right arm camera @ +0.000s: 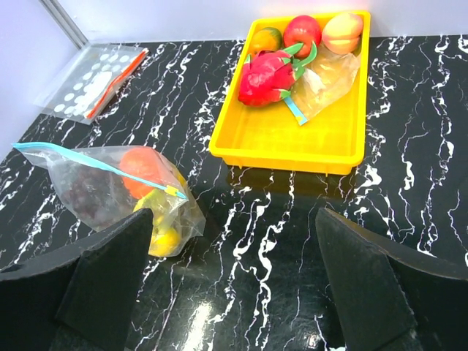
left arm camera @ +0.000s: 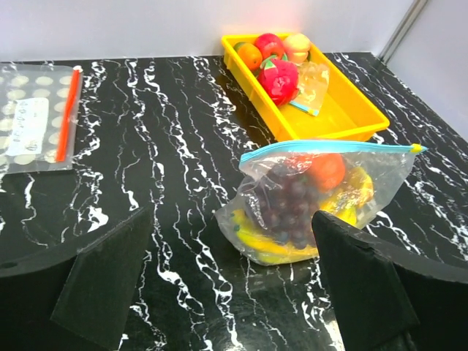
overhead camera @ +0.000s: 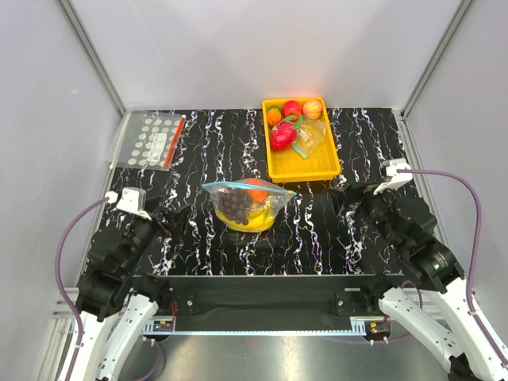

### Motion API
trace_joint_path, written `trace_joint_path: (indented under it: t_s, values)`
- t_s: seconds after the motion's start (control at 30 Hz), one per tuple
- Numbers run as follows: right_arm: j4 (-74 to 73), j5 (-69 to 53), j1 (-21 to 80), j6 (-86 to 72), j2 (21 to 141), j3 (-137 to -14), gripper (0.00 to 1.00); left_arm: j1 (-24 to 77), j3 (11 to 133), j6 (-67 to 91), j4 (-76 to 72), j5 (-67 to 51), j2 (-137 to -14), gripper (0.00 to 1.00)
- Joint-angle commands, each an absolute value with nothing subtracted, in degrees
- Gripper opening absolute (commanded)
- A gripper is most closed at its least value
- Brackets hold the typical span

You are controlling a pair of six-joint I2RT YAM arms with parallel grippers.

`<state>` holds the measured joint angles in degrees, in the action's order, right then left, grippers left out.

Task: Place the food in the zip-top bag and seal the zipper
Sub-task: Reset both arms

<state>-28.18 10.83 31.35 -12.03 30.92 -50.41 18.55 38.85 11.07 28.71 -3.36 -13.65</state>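
Clear zip-top bag (overhead camera: 248, 205) holding the food (left arm camera: 292, 197) sits ahead, between left gripper (overhead camera: 168, 209) and right gripper (overhead camera: 351, 198). Both are spread wide, empty, apart from it; zipper (left arm camera: 329, 148) looks sealed, so probably done.

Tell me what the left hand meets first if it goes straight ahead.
Probably the bag, lying ahead of the left hand, slightly right of centre; depth is unclear.

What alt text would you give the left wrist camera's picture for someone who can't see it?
A clear zip-top bag holding toy grapes, bananas and an orange-red fruit sits on a black marbled table, just beyond the open left end effector. Behind it stands a yellow tray of more toy fruit.
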Motion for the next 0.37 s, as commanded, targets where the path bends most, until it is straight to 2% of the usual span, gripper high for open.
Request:
trace_joint_path:
  t_s: [0.0,0.33]
  values:
    - [-26.5,12.4,31.5,-12.9,29.5,-50.3,1.00,18.7,38.4,9.1,26.4,-1.6,-11.7,0.99]
    - [-27.1,14.1,31.5,-13.8,30.7,-50.8,1.00,18.7,38.1,9.1,26.2,-4.1,-13.4,0.99]
